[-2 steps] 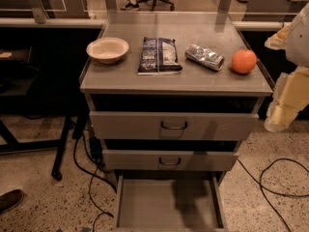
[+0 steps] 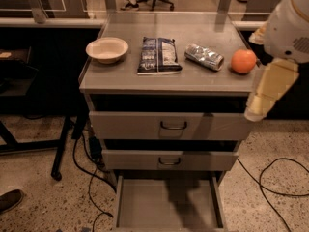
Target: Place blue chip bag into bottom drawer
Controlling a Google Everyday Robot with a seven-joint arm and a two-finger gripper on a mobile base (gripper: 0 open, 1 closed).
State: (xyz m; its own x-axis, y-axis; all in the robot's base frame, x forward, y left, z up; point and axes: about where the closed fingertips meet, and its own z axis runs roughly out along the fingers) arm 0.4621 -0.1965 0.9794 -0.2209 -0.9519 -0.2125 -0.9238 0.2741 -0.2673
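At upper centre of the frame, blue chip bag (image 2: 158,55) lying flat on the grey cabinet top (image 2: 193,83), between white bowl (image 2: 107,50) on its left and silver can (image 2: 204,56) on its right. At bottom centre, bottom drawer (image 2: 145,209) pulled out. At right edge, gripper (image 2: 256,112) hanging beside the top drawer (image 2: 125,125), well apart from the bag; fingers apart.
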